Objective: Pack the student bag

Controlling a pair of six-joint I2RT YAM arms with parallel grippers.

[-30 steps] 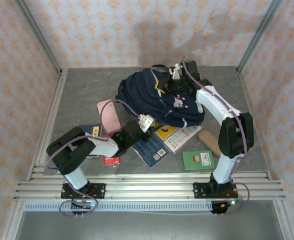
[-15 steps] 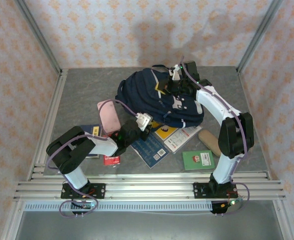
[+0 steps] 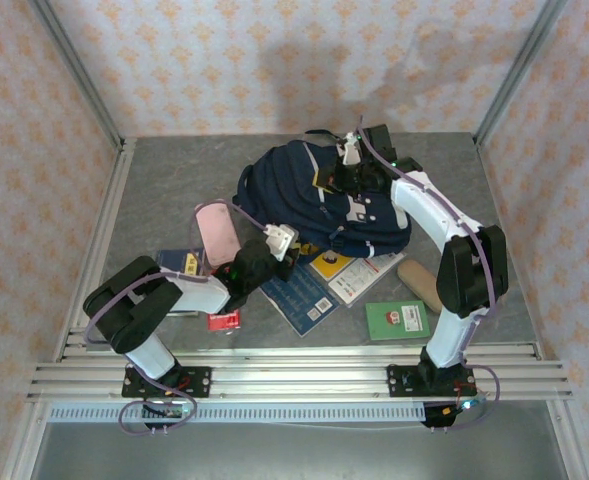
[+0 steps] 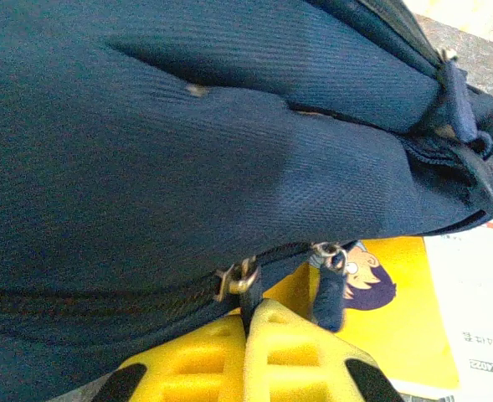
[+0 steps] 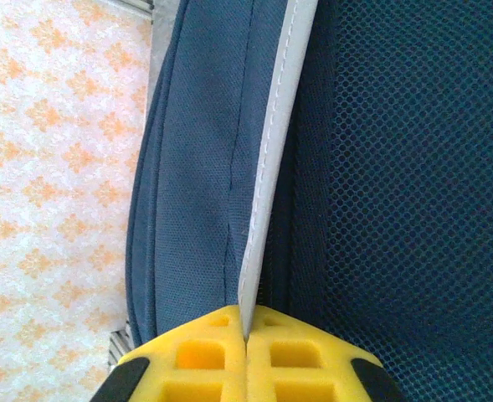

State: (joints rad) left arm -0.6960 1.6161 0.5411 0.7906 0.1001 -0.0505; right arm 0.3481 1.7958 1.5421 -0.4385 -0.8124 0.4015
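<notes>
Lab test cell, aluminium rails (image 3: 294, 378), wallpapered panel walls (image 3: 224, 60)

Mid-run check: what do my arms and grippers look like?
The left arm and right arm are white shells with black joints, each trailed by a purple cable. The left gripper and right gripper have yellow, pocketed finger pads with black corners. A white camera block sits at each wrist.
</notes>
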